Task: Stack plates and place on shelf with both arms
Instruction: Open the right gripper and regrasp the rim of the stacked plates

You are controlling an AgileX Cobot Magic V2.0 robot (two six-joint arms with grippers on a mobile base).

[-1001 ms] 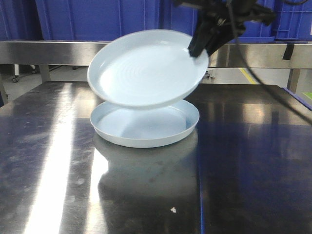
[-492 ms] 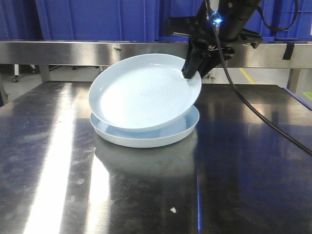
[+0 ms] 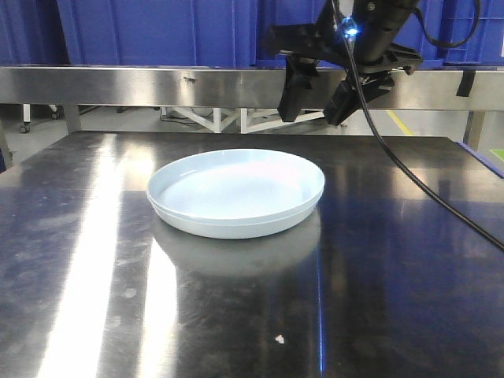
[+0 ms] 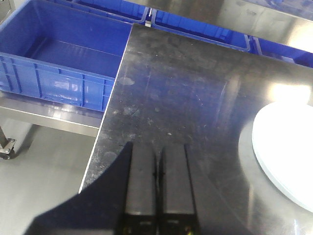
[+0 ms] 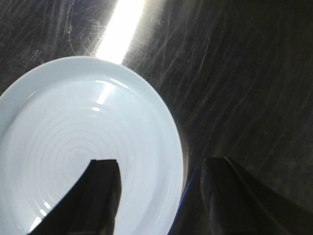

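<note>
Over on the far left, past the edge of the steel surface point(image 4: 186, 83), there's an open blue plastic crate point(image 4: 63, 58) with ribbed walls, sitting lower than the top. The left end effector point(image 4: 157, 152) hangs above that left corner with its two flat black fingers pressed together, holding nothing and well apart from the plates.

In the middle, the plates point(image 3: 236, 193) are nested one inside the other, flat on the surface. They're pale bluish-white, round, shallow and glossy, with faint concentric rings inside. The metal is dark, scuffed and super reflective, with a big glare streak across it.

Up and to the right of the stack, the right end effector point(image 3: 313, 114) hovers over the back rim, fingers spread wide, touching nothing. A black cable point(image 3: 417, 185) droops from it off to the right. Behind it all runs a steel rail point(image 3: 118, 83), with more blue bins point(image 3: 157, 31).
</note>
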